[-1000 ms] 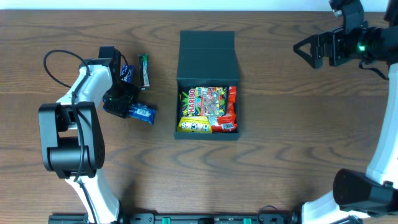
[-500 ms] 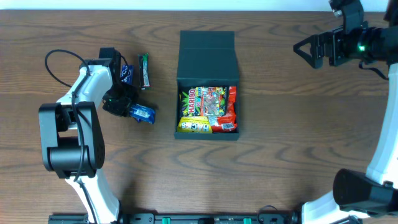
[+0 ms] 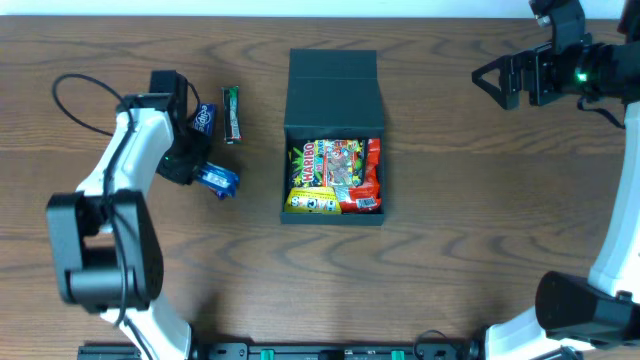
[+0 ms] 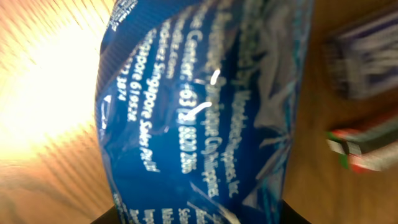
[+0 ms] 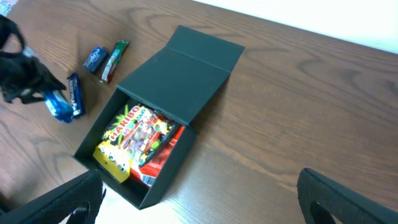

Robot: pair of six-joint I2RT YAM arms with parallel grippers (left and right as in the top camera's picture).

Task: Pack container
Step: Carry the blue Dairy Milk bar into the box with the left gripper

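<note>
At mid-table sits the container (image 3: pixel 333 90), its flap lid folded back flat and its tray nearly full: a Haribo bag (image 3: pixel 325 163), a red packet (image 3: pixel 373 175), a yellow packet (image 3: pixel 310 203). It looks stiff, light and matte; I'd take a side wall, not the hinged lid. To its left the left gripper (image 3: pixel 195 165) pinches a glossy blue packet (image 3: pixel 220 181); the right gripper (image 3: pixel 490 80) hangs spread wide, well apart
</note>
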